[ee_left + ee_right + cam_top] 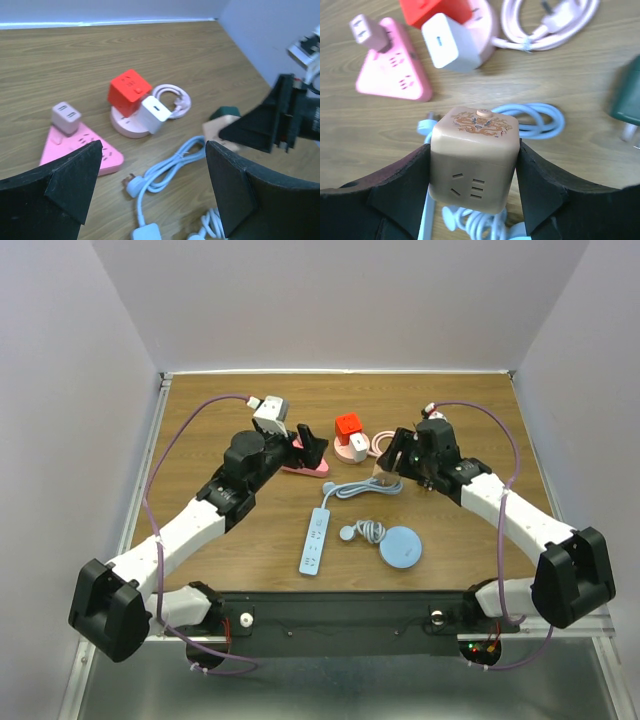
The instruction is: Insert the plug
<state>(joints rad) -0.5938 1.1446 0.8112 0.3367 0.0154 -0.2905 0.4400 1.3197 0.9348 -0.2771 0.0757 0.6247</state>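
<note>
My right gripper is shut on a tan cube socket with a dragon print, its slots facing the camera, held well above the table. The light-blue power strip lies in the middle, and its coiled cable ends in a light-blue plug lying loose on the wood. My left gripper is open and empty, hovering over the pink triangular strip.
A red cube socket and a white charger sit on a round pink base with a coiled pink cable. A pink charger is plugged into the triangular strip. A dark green adapter and a round blue disc lie nearby.
</note>
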